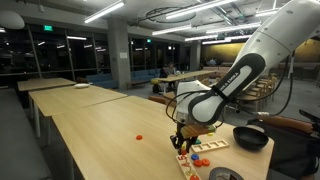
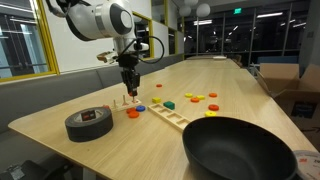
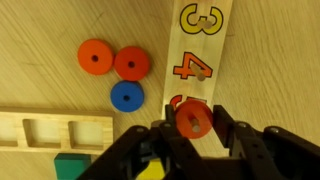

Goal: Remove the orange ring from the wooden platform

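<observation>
1. Gripper (image 3: pixel 194 128) closed narrowly on the flat plastic orange ring (image 3: pixel 192 122), one finger pressed against each side of the rim. Too small to confirm in both exterior views.
2. Ring held over the near end of the long wooden platform (image 3: pixel 224 50) with painted numerals, covering the numeral next after the 4. Still threaded on a peg.
3. Pinched across the outer rim with the centre hole left free, probably so as to slide straight up off a post like the small wooden peg (image 3: pixel 200 72) standing at the 4.
4. Lying level, broad face up toward the wrist camera, hole axis vertical. Round, hence no long axis of its own. Platform's long axis running away from the gripper, near to far.
5. Left of the platform, on the pale wooden surface (image 2: pixel 230 75): an orange disc (image 3: pixel 94 56), a red disc (image 3: pixel 131 63) and a blue disc (image 3: pixel 126 96), clustered with edges touching or nearly so. Judged a sensible spot for setting the ring down, being bare wood just beside the platform.
6. Large black round pan (image 2: pixel 240 150) and grey roll of tape (image 2: pixel 90 122) near the platform, apart from the gripper; no obstacle to a straight lift, by the look of it.
</observation>
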{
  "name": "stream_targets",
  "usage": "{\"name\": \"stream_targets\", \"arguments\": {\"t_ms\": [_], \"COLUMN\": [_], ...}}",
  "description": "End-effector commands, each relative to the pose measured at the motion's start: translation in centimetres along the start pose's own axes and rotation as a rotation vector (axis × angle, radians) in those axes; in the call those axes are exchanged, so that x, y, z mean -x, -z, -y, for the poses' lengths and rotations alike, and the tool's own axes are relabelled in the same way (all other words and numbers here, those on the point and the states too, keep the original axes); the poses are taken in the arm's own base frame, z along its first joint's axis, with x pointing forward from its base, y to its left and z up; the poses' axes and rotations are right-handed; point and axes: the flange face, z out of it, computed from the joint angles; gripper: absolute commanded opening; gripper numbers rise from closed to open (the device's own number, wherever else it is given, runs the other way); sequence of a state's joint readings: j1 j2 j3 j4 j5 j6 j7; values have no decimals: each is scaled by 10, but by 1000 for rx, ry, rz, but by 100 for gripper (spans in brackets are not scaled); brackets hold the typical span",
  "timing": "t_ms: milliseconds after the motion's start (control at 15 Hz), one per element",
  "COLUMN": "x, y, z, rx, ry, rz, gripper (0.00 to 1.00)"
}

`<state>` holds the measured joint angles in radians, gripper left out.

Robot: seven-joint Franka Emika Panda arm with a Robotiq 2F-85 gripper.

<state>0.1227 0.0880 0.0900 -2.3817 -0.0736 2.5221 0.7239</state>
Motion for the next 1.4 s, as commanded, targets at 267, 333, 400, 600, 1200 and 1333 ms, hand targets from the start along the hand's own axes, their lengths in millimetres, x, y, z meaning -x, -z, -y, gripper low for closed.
{"name": "stream_targets", "arguments": {"t_ms": [267, 333, 400, 600, 1200, 1333], "x": [-11, -11, -11, 4, 94, 111], "y": [48, 52, 56, 64, 63, 53], "z": [7, 9, 11, 31, 89, 91], "rx": [-45, -50, -56, -89, -149, -124], "ry": [9, 13, 17, 79, 354, 400], "rz": [-78, -86, -92, -80, 17, 37], "gripper": [20, 20, 20, 20, 20, 20]}}
